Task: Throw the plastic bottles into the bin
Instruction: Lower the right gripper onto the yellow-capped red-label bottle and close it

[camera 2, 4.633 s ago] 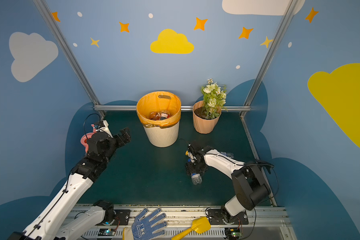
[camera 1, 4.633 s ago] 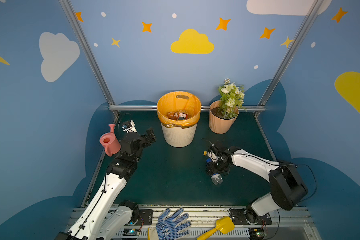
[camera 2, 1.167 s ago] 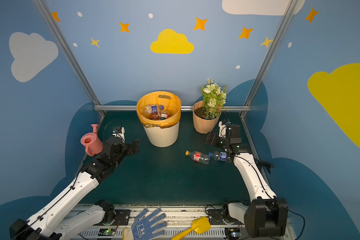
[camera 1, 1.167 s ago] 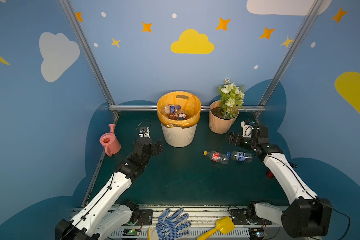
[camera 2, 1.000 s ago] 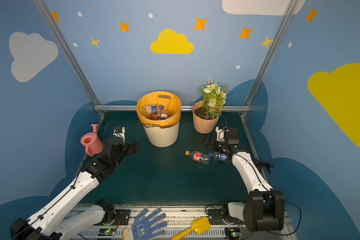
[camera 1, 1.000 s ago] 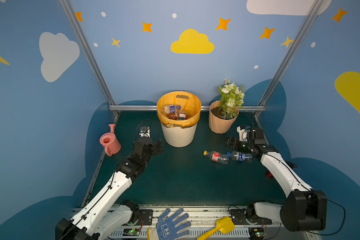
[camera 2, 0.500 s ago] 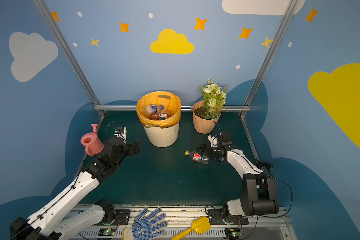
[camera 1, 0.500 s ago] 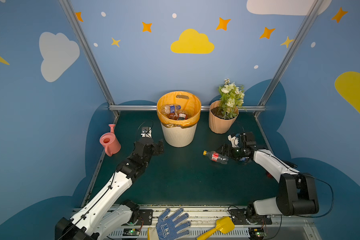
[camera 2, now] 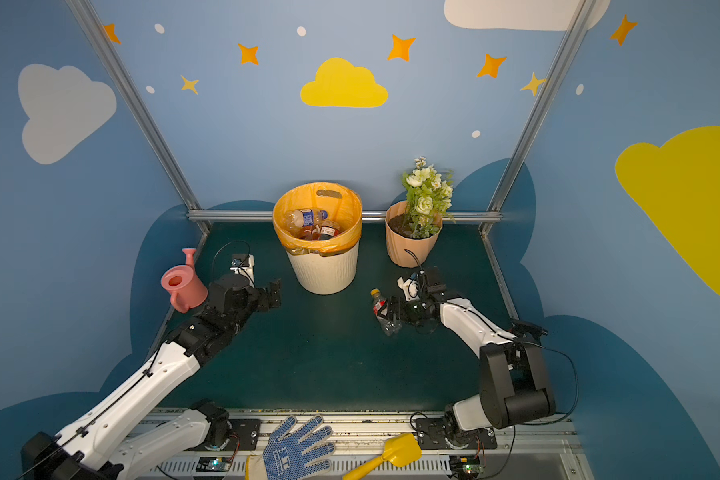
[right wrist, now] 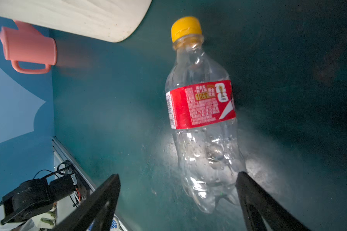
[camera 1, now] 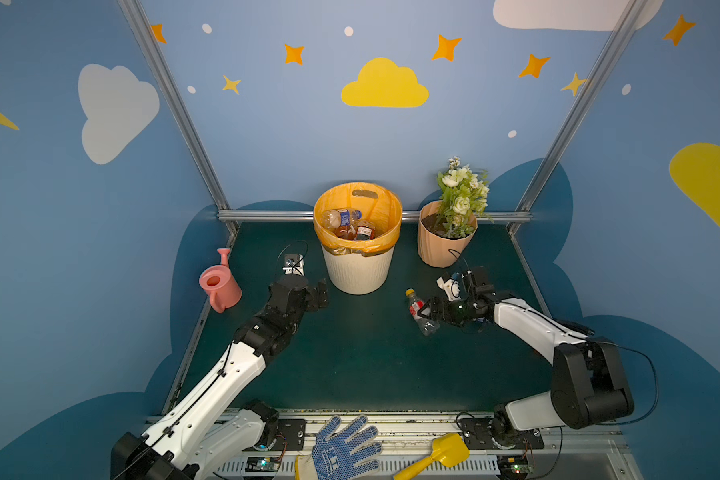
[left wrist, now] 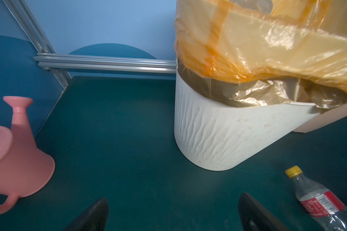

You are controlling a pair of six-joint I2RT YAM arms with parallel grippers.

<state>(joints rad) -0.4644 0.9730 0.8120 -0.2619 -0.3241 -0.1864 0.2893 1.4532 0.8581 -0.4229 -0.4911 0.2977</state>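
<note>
Plastics on a matt mat (left wrist: 118, 140)
Clear glossy bottle (right wrist: 204, 124) at the right gripper (right wrist: 178, 175); ribbed matt bin (left wrist: 218, 140), shiny film bag (left wrist: 268, 50) ahead of the left gripper (left wrist: 173, 198).

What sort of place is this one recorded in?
Likely a staged robot test booth, not a real room: walls painted with clouds and stars on an aluminium frame, arms bolted to a front rail, and props like a bin and flowerpot.

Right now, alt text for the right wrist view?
A clear bottle with yellow cap and red label lies on the green table, its base within the open right claw. Beyond: a pink watering can and the bin.
</note>
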